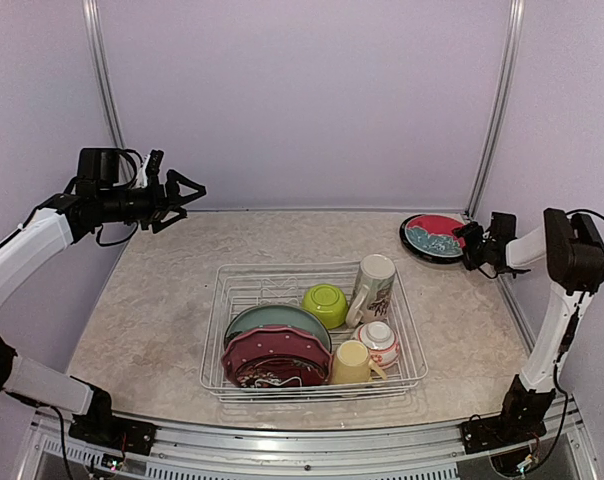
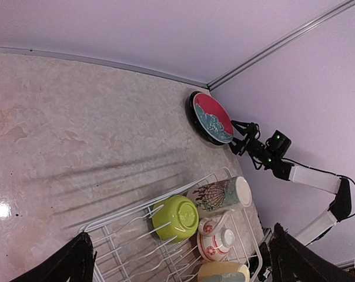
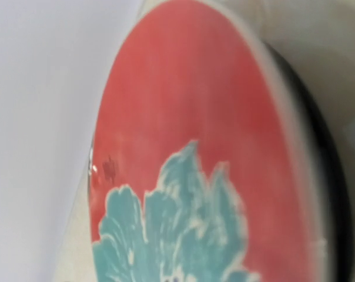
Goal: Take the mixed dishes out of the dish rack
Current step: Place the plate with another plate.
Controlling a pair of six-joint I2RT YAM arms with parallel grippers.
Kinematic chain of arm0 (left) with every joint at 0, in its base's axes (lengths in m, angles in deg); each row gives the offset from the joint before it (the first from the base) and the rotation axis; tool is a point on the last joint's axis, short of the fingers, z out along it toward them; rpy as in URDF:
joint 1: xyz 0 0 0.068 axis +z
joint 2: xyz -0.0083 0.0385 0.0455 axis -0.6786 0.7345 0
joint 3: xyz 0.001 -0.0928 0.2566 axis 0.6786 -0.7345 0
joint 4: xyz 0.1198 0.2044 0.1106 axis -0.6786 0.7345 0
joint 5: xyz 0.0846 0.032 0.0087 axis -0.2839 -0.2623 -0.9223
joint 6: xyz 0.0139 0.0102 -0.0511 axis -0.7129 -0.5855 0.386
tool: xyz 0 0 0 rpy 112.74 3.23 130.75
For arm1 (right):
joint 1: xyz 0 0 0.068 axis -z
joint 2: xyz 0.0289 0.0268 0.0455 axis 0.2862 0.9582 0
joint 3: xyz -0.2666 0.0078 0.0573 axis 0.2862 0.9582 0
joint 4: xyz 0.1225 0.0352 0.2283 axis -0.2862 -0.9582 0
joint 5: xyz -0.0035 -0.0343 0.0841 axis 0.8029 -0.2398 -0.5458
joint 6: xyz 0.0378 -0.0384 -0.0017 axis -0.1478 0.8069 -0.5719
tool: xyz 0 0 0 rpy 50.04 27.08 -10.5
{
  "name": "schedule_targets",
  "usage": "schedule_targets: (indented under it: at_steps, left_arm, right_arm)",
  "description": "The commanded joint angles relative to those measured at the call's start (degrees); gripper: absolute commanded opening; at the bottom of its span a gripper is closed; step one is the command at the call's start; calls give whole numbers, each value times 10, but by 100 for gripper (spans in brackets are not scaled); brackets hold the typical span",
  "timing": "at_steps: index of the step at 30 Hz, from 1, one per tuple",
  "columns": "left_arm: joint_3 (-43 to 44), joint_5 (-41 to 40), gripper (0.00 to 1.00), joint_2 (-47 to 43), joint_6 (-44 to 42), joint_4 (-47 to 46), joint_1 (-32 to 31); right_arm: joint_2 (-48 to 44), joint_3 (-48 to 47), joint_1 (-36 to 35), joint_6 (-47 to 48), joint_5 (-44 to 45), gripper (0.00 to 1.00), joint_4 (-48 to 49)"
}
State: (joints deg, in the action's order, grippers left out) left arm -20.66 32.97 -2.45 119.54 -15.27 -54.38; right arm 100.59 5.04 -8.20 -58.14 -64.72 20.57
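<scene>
Red plate [image 1: 434, 236] out; rack [image 1: 242, 275] nearly full.
It lies at table's [image 1: 162, 300] far-right corner, right gripper [image 1: 472, 243] spread by its rim; left gripper [image 1: 187, 190] spread, aloft. Plates [image 1: 277, 345], mugs [image 1: 374, 285], bowls [image 1: 325, 303] left to unload.

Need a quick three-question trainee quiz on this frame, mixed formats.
1. True or false: the red-and-teal plate sits inside the dish rack.
2. Which item is nearest the rack's far-right corner? A) lime-green bowl B) tall cream mug C) pale yellow mug
3. How many plates stand in the rack?
Key: 1 false, it lies on the table by the right gripper; 2 B; 3 three.
</scene>
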Motion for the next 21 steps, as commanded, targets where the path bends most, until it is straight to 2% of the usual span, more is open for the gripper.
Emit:
schedule_targets:
  at_steps: [1,4,6,12,16,21]
  left_arm:
    - [4,4,99,-8,-3,-3,-3]
    - [4,-2,99,-10,-7,-1,-7]
    - [5,-12,99,-12,-13,4,-11]
    - [8,-33,99,-17,-26,14,-11]
    - [11,-40,99,-14,-32,19,-12]
    - [19,-43,99,-13,-37,29,-13]
  right_arm:
    - [-54,-30,3,85,23,86,-115]
    - [-64,-43,2,119,35,97,-171]
    - [-79,-44,-1,142,48,100,-207]
    - [-140,-36,-12,212,86,100,-293]
    - [-188,-24,-36,295,125,100,-378]
    - [-299,66,-80,340,171,100,-414]
